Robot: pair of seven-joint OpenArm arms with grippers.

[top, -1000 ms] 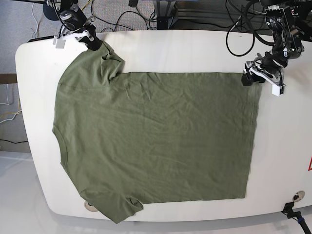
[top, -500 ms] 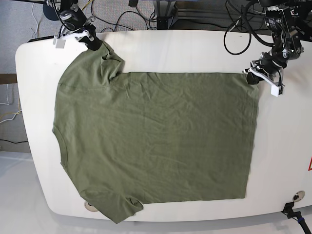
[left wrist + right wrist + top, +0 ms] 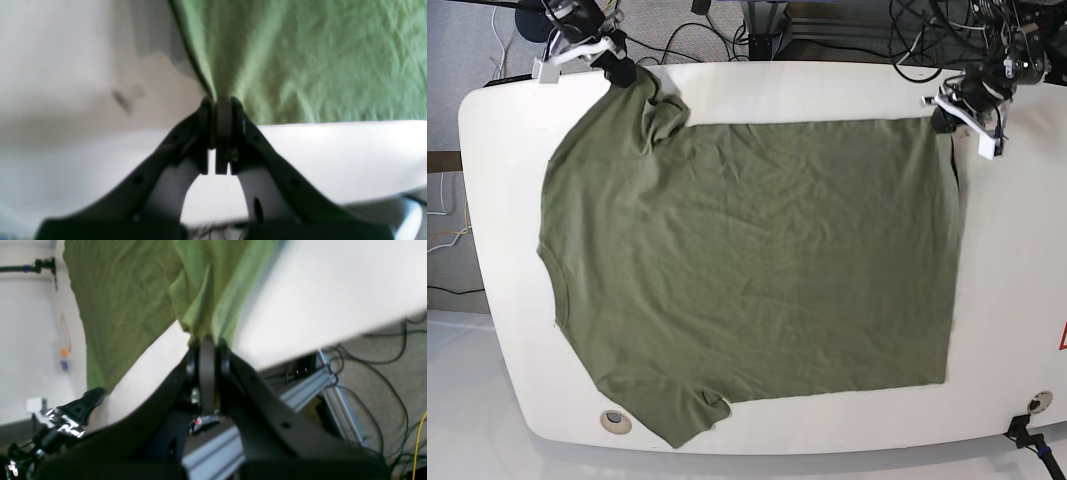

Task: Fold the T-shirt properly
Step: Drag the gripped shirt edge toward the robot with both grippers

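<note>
You are looking at the T-shirt (image 3: 747, 270) lying spread open on the white table (image 3: 1017, 260), with 0 folds made so far. The left gripper (image 3: 947, 112) is clenching the far hem corner; its jaws are pinching the green cloth. The right gripper (image 3: 617, 68) is clamping the bunched far sleeve in the same way. Both far corners are being held taut. You are judging the task as barely begun: every fold is remaining to be done.

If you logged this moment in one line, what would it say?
stage: grasp done | left gripper: shut on T-shirt hem corner | right gripper: shut on sleeve | fold: not yet begun
</note>
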